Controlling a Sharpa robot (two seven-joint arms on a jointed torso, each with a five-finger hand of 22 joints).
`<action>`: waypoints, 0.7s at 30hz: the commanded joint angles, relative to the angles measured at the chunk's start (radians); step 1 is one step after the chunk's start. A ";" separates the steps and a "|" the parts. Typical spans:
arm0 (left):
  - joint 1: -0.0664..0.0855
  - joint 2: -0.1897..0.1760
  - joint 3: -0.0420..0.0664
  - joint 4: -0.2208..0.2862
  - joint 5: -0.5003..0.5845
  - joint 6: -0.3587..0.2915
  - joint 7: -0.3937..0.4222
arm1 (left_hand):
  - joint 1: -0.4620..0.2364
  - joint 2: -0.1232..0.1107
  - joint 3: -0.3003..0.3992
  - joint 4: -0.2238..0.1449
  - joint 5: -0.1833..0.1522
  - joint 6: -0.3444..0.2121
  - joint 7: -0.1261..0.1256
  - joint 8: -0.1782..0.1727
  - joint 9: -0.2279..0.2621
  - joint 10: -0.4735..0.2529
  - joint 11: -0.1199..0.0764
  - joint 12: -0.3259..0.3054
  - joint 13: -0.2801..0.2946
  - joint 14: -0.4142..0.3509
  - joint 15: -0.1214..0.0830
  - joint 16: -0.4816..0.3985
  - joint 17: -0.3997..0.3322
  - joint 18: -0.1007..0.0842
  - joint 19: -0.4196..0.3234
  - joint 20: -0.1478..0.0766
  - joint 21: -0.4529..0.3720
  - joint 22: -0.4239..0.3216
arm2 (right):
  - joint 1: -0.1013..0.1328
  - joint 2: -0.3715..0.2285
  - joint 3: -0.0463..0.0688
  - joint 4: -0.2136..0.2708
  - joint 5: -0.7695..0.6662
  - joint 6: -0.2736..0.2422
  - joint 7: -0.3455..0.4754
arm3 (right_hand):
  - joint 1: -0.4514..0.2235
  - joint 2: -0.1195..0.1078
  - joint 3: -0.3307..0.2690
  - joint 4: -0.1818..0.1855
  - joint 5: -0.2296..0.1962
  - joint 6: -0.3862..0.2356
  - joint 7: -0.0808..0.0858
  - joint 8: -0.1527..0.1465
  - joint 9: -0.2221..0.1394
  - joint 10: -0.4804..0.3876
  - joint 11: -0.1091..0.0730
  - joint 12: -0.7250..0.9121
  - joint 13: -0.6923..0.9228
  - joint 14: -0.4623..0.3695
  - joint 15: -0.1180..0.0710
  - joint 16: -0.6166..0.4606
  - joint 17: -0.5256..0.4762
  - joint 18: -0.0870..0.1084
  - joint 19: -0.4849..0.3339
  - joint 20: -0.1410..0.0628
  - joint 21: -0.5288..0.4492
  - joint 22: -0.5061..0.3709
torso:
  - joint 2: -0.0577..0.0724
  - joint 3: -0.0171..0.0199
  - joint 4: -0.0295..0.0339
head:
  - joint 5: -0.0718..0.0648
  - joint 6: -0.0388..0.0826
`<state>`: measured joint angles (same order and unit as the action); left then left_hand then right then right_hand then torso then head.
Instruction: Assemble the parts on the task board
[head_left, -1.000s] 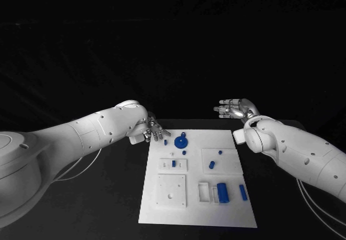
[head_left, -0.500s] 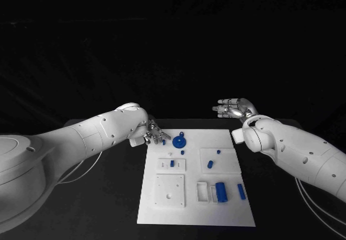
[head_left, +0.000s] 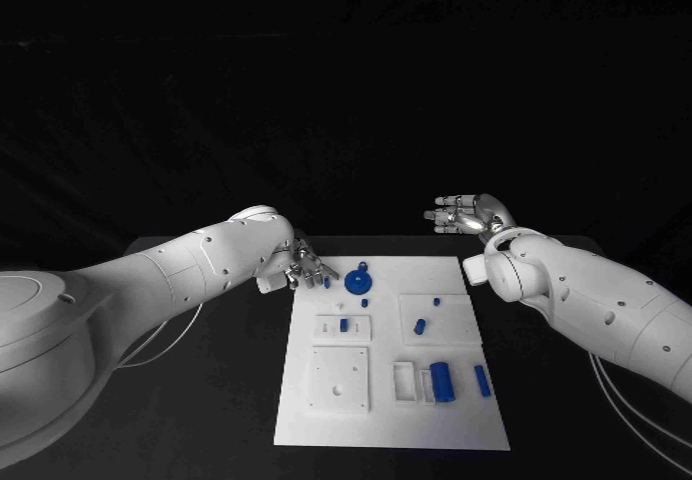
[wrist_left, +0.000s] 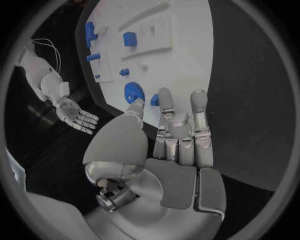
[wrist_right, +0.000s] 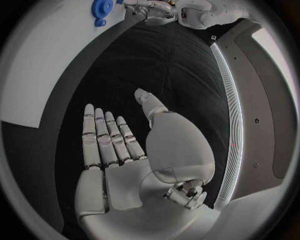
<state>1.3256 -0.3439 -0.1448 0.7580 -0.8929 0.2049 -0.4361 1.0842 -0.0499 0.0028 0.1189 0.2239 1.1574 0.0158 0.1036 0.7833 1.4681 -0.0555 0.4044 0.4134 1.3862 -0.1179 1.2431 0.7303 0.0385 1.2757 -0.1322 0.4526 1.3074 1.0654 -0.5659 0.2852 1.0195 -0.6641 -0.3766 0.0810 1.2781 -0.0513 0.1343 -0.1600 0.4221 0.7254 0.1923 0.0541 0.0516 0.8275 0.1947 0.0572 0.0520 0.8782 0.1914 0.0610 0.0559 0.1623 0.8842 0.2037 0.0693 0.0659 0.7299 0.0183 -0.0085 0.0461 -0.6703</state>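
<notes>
The white task board (head_left: 325, 425) lies in the middle of the black table. A blue gear (head_left: 359, 278) sits near its far edge, with small blue parts (head_left: 420, 326) further down and a larger blue cylinder (head_left: 443, 383) near the front right. My left hand (head_left: 306, 268) hovers at the board's far left corner, just beside the gear (wrist_left: 133, 92), fingers (wrist_left: 199, 115) extended and holding nothing. My right hand (head_left: 462, 217) is raised beyond the board's far right corner, palm flat, fingers (wrist_right: 103, 135) straight, empty.
White raised blocks (head_left: 342, 380) and a slotted holder (head_left: 408, 382) stand on the board's near half. Black table (head_left: 216, 400) surrounds the board on both sides. The board's edge (wrist_right: 37, 60) lies to the side of the right hand.
The whole picture has shifted slightly, so the camera has moved. The left hand has moved slightly over the board, the right hand keeps its place, and no part has moved.
</notes>
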 joint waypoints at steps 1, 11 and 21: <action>-0.001 0.004 0.000 -0.003 0.002 0.017 0.015 | 0.001 0.018 -0.001 -0.010 0.010 0.002 -0.005 -0.006 0.001 0.036 0.004 -0.002 0.001 -0.007 0.002 0.004 0.000 -0.012 -0.006 0.000 0.001 0.017 | 0.000 0.001 0.001 0.002 -0.004 0.009 0.007 | -0.007 -0.001 -0.001 0.002 0.006 -0.010 0.010 -0.003 -0.001 -0.007 0.000 -0.006 -0.001 -0.005 0.001 -0.007 -0.001 -0.017 -0.008 0.002 0.001 -0.001 | 0.000 0.0005 -0.0004 | 0.000 -0.001; -0.007 0.009 0.000 -0.021 0.026 0.018 0.010 | 0.053 0.077 -0.016 -0.084 0.113 0.001 -0.010 -0.015 -0.007 0.035 0.001 -0.005 -0.001 -0.008 0.000 0.003 -0.002 -0.013 -0.007 -0.001 0.000 0.017 | 0.001 0.004 0.001 0.001 -0.004 0.012 0.005 | -0.007 -0.001 -0.001 0.002 0.006 -0.010 0.010 -0.003 -0.001 -0.007 0.000 -0.006 -0.001 -0.005 0.001 -0.007 -0.001 -0.017 -0.008 0.002 0.001 -0.001 | 0.000 0.0007 -0.0007 | -0.002 -0.003; -0.008 0.012 0.000 -0.025 0.034 0.016 0.009 | 0.113 0.113 0.008 -0.126 0.146 -0.001 -0.015 -0.012 -0.007 0.037 -0.002 -0.003 -0.001 -0.004 0.001 0.009 0.007 -0.011 -0.006 0.002 0.001 0.018 | 0.001 0.007 0.001 -0.001 -0.004 0.019 -0.002 | -0.006 -0.002 -0.001 0.003 0.006 -0.012 0.010 -0.004 -0.001 -0.009 0.001 -0.006 -0.001 -0.006 0.002 -0.006 -0.001 -0.018 -0.012 0.002 0.000 -0.002 | 0.000 0.0013 0.0005 | -0.003 -0.005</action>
<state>1.3201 -0.3355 -0.1437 0.7330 -0.8707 0.2083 -0.4323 1.1853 0.0589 0.0100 -0.0041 0.3669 1.1572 0.0087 0.0897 0.7751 1.4681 -0.0554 0.4044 0.4132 1.3863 -0.1178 1.2471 0.7360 0.0385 1.2757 -0.1321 0.4527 1.3073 1.0663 -0.5603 0.2853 1.0176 -0.6641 -0.3751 0.0776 1.2781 -0.0513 0.1342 -0.1600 0.4221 0.7164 0.1907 0.0541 0.0517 0.8275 0.1947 0.0572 0.0521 0.8771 0.1925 0.0610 0.0560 0.1623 0.8788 0.2092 0.0693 0.0659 0.7298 0.0193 -0.0089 0.0432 -0.6750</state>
